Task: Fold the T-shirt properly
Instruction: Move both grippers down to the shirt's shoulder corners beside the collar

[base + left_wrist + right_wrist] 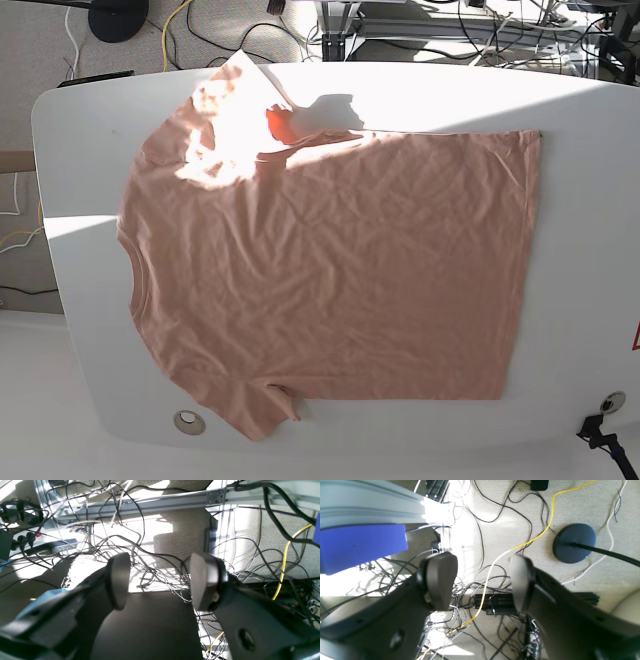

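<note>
On the white table (80,330) the T-shirt (330,270) lies flat, unfolded. My left gripper (160,582) and right gripper (483,580) gape empty, off the table; next I must grasp an edge.

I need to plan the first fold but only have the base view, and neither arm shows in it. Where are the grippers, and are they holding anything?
Observer: The left gripper is open and empty, pointing at cables on the floor.
Operator: And the right one?
Observer: The right gripper is open too, nothing between its fingers, above a yellow cable on the carpet.
Operator: Any cloth near either?
Observer: None; neither wrist view shows the T-shirt, which lies flat on the table.
</note>
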{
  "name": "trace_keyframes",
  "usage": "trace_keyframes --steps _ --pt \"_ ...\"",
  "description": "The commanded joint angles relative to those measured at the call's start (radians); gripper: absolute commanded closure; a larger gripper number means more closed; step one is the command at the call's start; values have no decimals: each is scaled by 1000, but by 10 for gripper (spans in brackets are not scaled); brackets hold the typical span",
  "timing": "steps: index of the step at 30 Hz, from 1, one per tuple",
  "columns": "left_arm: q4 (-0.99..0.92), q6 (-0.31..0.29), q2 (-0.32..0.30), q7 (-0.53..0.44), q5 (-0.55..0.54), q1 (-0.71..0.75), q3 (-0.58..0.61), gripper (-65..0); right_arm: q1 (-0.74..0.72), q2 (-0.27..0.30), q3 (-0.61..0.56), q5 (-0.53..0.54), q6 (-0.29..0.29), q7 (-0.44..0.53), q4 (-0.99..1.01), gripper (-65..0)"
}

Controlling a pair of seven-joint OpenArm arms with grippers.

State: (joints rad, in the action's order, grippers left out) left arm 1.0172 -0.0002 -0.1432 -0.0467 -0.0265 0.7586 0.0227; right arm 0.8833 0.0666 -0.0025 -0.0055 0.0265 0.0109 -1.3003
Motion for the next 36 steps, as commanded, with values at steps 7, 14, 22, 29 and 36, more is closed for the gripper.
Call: trace_keyframes --steps 7,14,22,29,36 --pt "286 -2 -29 -11 -3 200 -57 -355 167 26 0 -1 6 13 -261 -355" --pt "567 -2 -29 -11 -3 364 -116 -355 311 28 2 -1 6 13 -511 -355" --pt "819 -2 -19 -11 -3 441 -166 -354 356 26 25 -3 5 19 -687 -355" --pt "905 -2 -12 -12 -3 371 -198 -354 204 25 28 -1 5 21 -697 -355" --pt "911 -2 -2 -12 -20 198 -221 -354 55 20 28 72 6 4 -700 -355"
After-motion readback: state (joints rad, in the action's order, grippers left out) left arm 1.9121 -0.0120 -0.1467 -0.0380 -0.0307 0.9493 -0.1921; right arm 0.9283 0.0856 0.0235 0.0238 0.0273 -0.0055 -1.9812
